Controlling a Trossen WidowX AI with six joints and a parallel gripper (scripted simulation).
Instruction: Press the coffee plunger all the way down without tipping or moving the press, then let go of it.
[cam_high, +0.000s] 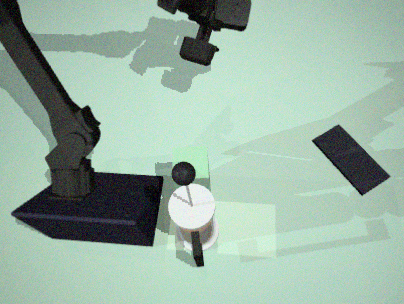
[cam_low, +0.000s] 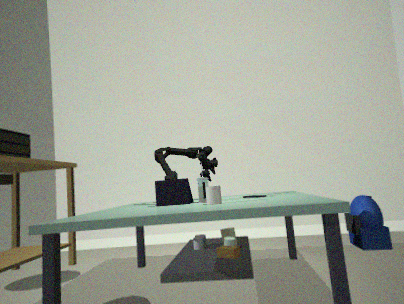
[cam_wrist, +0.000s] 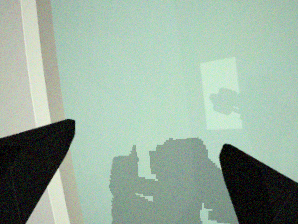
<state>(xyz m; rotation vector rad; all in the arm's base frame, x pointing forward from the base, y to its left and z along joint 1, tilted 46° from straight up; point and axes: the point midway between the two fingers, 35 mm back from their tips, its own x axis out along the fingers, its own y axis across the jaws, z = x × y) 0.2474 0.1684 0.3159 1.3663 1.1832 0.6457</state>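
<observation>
Standing beside the dark base block (cam_high: 95, 212) at its 3 o'clock, the coffee press (cam_high: 192, 215) is upright, plunger knob (cam_high: 183, 173) raised. Toward 12 o'clock the claw (cam_high: 199, 50) hangs released, empty; only the wrist view shows its spread fingers over the counter (cam_wrist: 150, 75).

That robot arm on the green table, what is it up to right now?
It is getting ready to push down the plunger of a coffee press. The gripper is open, holds nothing, and hangs above the table, well away from the press. The plunger knob is up on its rod, so no pressing has begun. The press stands upright beside the arm's dark base. A flat dark slab lies off to one side, untouched.
</observation>
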